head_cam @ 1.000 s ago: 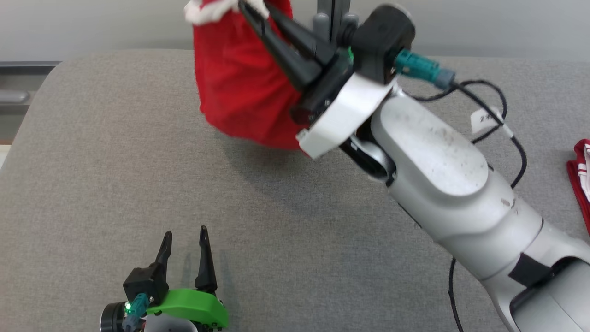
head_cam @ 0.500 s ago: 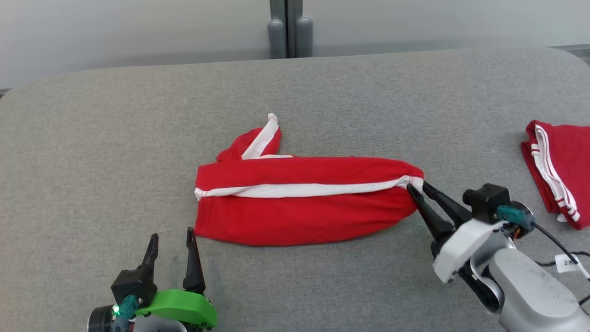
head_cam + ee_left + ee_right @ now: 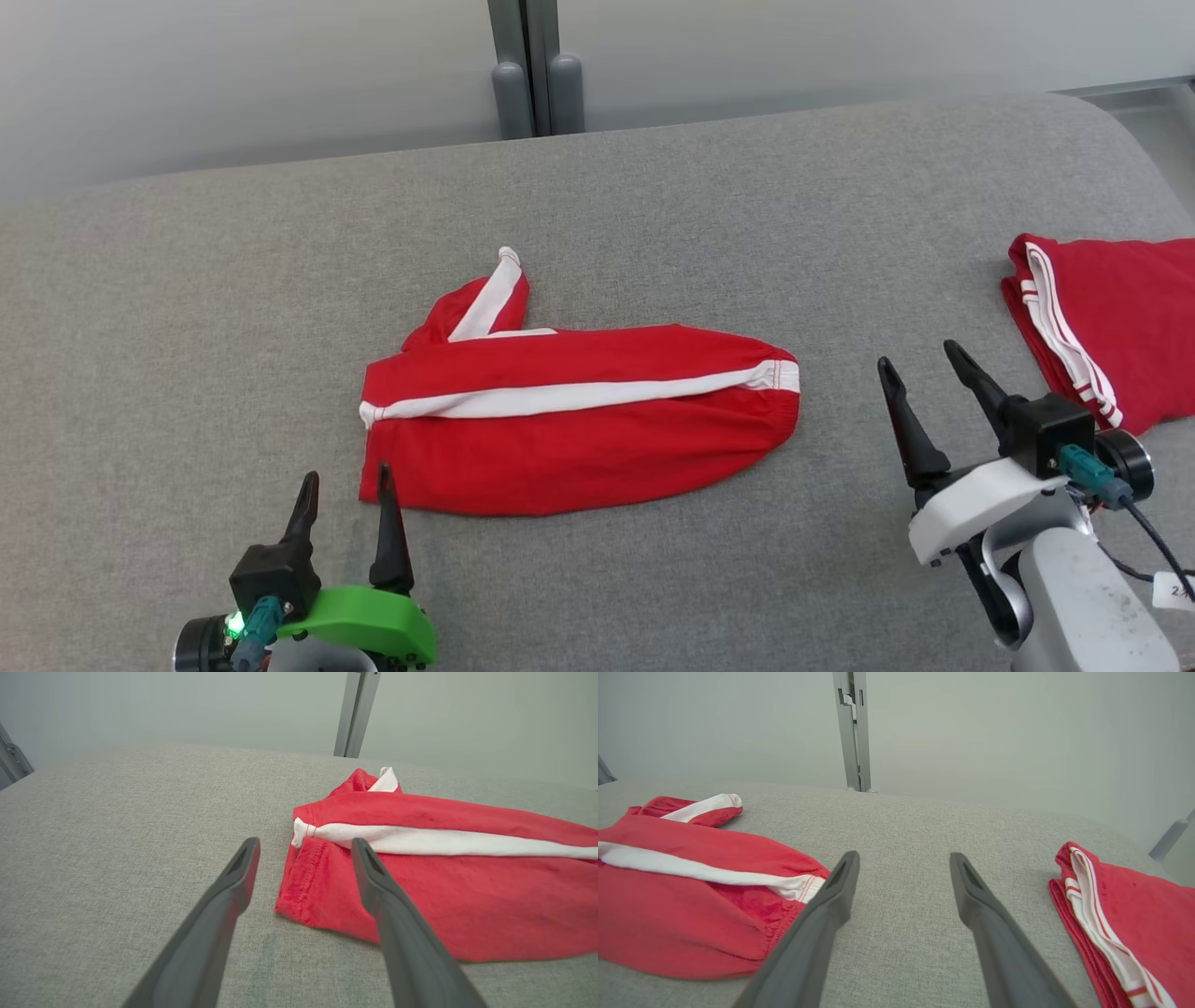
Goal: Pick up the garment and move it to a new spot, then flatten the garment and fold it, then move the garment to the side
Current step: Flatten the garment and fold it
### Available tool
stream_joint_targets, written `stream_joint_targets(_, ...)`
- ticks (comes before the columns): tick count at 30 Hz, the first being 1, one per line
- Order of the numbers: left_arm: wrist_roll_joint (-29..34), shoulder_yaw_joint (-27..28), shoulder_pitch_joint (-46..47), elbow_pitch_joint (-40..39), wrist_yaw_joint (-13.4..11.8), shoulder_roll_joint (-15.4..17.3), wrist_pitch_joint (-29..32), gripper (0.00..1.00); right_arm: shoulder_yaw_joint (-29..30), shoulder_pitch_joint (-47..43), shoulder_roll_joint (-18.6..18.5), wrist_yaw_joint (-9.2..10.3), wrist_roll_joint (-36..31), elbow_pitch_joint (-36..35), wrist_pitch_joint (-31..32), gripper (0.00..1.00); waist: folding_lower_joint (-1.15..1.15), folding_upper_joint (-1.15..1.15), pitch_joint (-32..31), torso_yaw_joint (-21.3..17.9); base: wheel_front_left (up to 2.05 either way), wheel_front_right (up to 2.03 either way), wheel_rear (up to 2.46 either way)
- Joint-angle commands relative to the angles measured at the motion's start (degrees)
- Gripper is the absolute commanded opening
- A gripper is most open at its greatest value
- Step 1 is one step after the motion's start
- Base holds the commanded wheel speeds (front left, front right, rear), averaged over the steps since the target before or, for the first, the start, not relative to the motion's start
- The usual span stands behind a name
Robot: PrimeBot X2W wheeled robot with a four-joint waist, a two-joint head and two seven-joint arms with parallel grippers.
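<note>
A red garment (image 3: pixel 579 429) with a white side stripe lies roughly flat in the middle of the grey table (image 3: pixel 187 327), one end bunched and sticking up at its far left. The same garment (image 3: pixel 444 896) fills the right of the left wrist view and the garment (image 3: pixel 682 896) lies at the left of the right wrist view. My left gripper (image 3: pixel 344 478) is open just off the garment's near left corner, its right finger at the hem. My right gripper (image 3: pixel 920 359) is open and empty, a short way right of the garment's waistband end.
A second red garment (image 3: pixel 1111 327) with white stripes lies folded at the table's right edge, also the folded garment (image 3: pixel 1120 924) at the right of the right wrist view. A grey post (image 3: pixel 527 75) stands behind the table's far edge. Bare cloth surface lies left and in front.
A second ago the right gripper held the garment high in the air; it then laid it on the table, let go of the waistband end and drew back to the right, open. The camera shifted.
</note>
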State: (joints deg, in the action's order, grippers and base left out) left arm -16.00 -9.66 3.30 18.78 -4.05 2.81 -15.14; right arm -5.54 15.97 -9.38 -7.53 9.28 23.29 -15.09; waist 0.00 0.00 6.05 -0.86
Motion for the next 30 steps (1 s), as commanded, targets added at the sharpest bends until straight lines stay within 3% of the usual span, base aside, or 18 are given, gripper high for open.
stream_joint_targets(1, 0.88, 0.25, 0.21, 0.11, -0.03, 0.22, 0.04, 1.0, 1.19, -1.59, 1.1, 0.09, -1.21, -0.76, -0.08, 1.0, 0.0, 0.0, -0.38, 0.1, 0.0, 0.0, 0.0)
stream_joint_targets(11, 3.49, 1.49, -1.67, 1.01, -0.57, 0.21, 0.04, 1.0, 3.94, -6.13, 5.77, 0.09, -3.87, -0.62, -0.08, 1.0, 0.0, 0.0, -1.61, -0.38, 0.0, 0.0, 0.0)
stream_joint_targets(25, 3.46, 1.68, -0.32, 0.93, -0.75, 0.22, 0.04, 1.0, 1.37, -3.64, 6.36, 0.09, -1.29, 1.68, -0.09, 1.0, 0.0, 0.0, -0.57, -0.07, 0.0, 0.0, 0.0)
stream_joint_targets(30, 3.28, 1.36, 0.38, 0.72, -0.69, 0.22, 0.04, 1.0, -0.94, -1.34, 6.34, 0.09, 3.96, 3.45, -0.09, 1.0, 0.0, 0.0, 1.09, 0.38, 0.0, 0.0, 0.0)
